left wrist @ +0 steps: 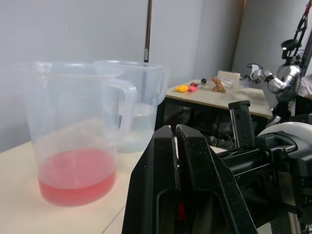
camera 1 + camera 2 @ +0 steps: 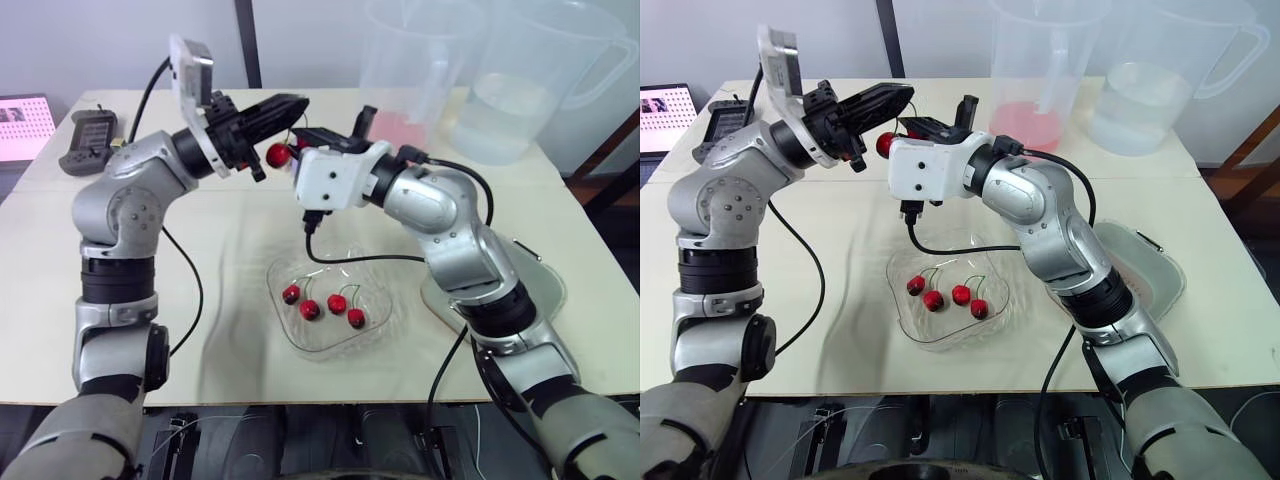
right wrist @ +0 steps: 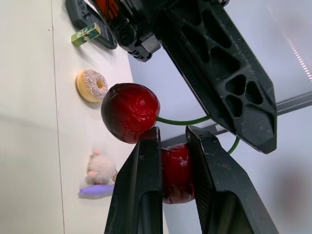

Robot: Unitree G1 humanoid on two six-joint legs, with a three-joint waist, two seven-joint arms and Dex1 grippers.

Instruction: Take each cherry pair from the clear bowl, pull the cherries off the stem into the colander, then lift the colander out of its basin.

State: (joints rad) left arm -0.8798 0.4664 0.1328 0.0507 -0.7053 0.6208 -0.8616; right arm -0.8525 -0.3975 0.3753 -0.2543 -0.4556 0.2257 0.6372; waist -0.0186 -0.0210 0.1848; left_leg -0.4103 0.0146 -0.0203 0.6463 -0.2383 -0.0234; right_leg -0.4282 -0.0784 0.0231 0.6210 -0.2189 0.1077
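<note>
A cherry pair hangs in the air between my two grippers, above the far side of the table. My left gripper (image 2: pixel 296 107) is shut on its green stem (image 3: pixel 183 121). My right gripper (image 3: pixel 171 134) is shut on one cherry (image 3: pixel 177 170) of that pair. The other cherry (image 2: pixel 278 154) hangs free beside the right fingers (image 3: pixel 141 185). Below, the clear bowl (image 2: pixel 372 333) holds several more cherries (image 2: pixel 312 309) with stems. The translucent colander in its basin (image 2: pixel 1152 268) sits at the right, partly hidden by my right arm.
A pitcher with pink liquid (image 2: pixel 405 75) and a pitcher of water (image 2: pixel 515 95) stand at the back right. A black handheld device (image 2: pixel 88 140) and a screen (image 2: pixel 25 122) lie at the back left. A black cable (image 2: pixel 350 258) hangs over the bowl.
</note>
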